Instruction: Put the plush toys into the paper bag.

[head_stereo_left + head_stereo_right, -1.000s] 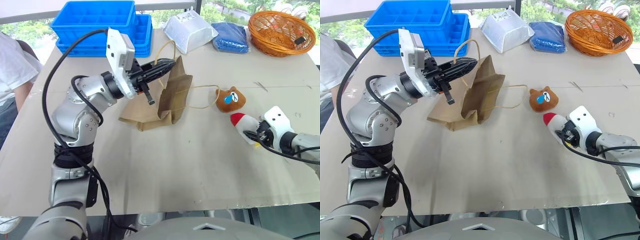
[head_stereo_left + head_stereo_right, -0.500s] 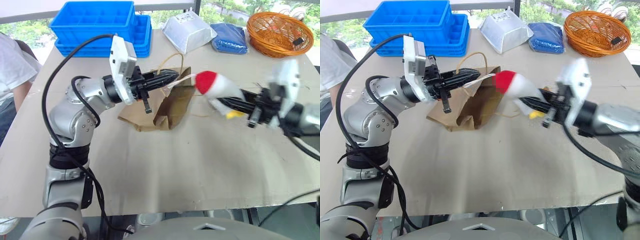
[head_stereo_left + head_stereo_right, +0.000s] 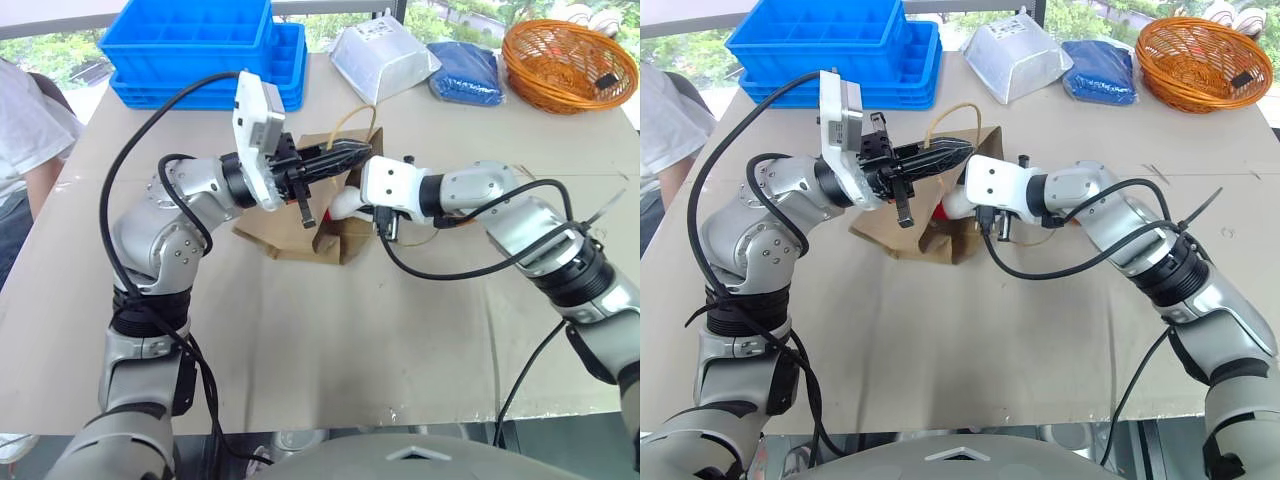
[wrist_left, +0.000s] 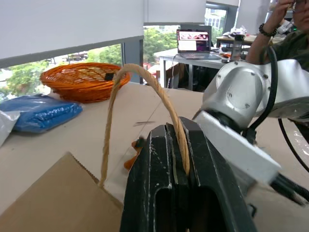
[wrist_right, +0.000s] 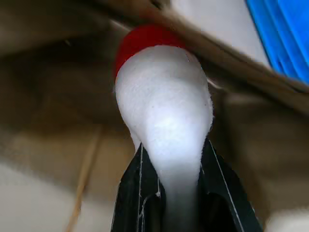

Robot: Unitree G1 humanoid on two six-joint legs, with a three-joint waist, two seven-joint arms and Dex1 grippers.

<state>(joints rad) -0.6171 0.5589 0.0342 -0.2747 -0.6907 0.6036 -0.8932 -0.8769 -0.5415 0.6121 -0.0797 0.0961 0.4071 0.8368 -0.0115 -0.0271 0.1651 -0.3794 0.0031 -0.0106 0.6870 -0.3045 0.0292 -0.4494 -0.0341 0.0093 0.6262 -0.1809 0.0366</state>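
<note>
The left hand [image 4: 179, 145] pinches the paper bag [image 4: 53, 200]'s looped handle [image 4: 137, 92]; an orange basket [image 4: 84, 82] sits on the tabletop [image 4: 96, 125] behind.

The crinkly paper bag [image 3: 345, 215] is plain brown, and its thin rope handle [image 4: 145, 96] is a light tan. The soft long toy [image 5: 164, 111] is white with a red tip. The two fingers [image 5: 133, 198] around it are black. The stacked plastic trays [image 3: 195, 50] are bright blue. The round woven basket [image 3: 572, 62] is orange. The puffy plastic pouch [image 3: 385, 60] is silver-white, and the soft packet [image 3: 470, 72] next to it is dark blue. The flat table top [image 3: 350, 330] is pale beige.
</note>
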